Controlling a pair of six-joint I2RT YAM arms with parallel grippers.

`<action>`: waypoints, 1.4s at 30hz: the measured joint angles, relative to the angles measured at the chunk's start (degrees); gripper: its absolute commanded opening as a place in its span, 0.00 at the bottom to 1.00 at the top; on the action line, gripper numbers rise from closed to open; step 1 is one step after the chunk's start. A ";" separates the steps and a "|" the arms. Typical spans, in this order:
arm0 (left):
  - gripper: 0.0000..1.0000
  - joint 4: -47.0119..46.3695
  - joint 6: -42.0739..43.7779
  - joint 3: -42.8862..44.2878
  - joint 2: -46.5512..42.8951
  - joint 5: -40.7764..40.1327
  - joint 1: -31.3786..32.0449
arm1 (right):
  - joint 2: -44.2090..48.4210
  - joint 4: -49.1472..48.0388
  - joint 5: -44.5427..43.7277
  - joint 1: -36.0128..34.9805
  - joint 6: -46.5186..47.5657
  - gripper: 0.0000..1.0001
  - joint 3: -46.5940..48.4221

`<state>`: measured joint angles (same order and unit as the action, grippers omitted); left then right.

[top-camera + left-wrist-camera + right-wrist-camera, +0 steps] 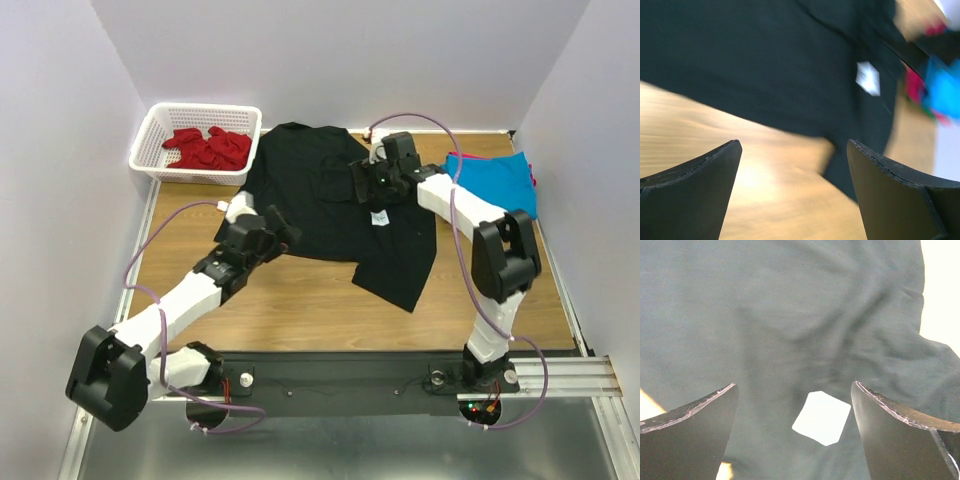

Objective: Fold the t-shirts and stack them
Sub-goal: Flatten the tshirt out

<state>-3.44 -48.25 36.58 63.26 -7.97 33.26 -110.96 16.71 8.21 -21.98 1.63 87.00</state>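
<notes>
1. The black t-shirt (320, 190) lies spread across the far middle of the table (300, 300).
2. The left gripper (288, 230) is at its near-left edge, jaws wide apart and empty.
3. The right gripper (362, 182) is above its right part, jaws wide apart and empty.

The overhead view is brightly and evenly lit from above; only soft, faint shadows are cast on the table (300, 290), and all is sharp except the motion-blurred grippers. The black t-shirt (310, 200) is rendered there as a nearly featureless dark mass. The left wrist view is smeared by motion blur, strongest toward 2 o'clock, where the turquoise-blue t-shirt (945, 95) is reduced to a colour patch. In the right wrist view the cloth is washed out to grey-green, while the white label (821, 417) and the 1 o'clock corner are blown out.
</notes>
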 measured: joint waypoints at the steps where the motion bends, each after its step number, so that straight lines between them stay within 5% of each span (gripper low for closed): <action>1: 0.98 0.37 0.24 -0.63 -0.39 -0.11 -2.14 | 1.84 0.00 -0.35 -1.29 -0.31 1.00 -0.85; 5: 0.99 2.58 0.42 -3.28 -1.05 -0.50 -9.16 | 5.81 -0.50 -1.99 -10.93 -3.30 1.00 -1.75; 11: 0.98 8.07 -0.55 -6.47 -6.38 -1.40 -14.40 | -8.85 -0.15 -0.63 -22.12 -8.66 1.00 7.39; 19: 0.99 10.56 -0.68 -9.25 -12.63 -1.60 -17.29 | -16.26 -2.45 -0.59 -22.99 -12.50 1.00 8.66; 31: 0.98 8.04 -0.72 -11.93 -10.80 0.79 -18.78 | 4.55 -4.11 -11.85 -22.73 -16.90 1.00 -20.85; 42: 0.98 7.30 -1.31 -16.33 -10.51 5.70 -15.91 | 5.29 0.87 -11.13 -22.62 -20.59 1.00 -14.93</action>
<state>3.86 -49.56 20.25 52.75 -2.26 17.34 -105.67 17.58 -2.92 -44.60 -18.96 72.07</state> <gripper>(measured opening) 0.985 0.998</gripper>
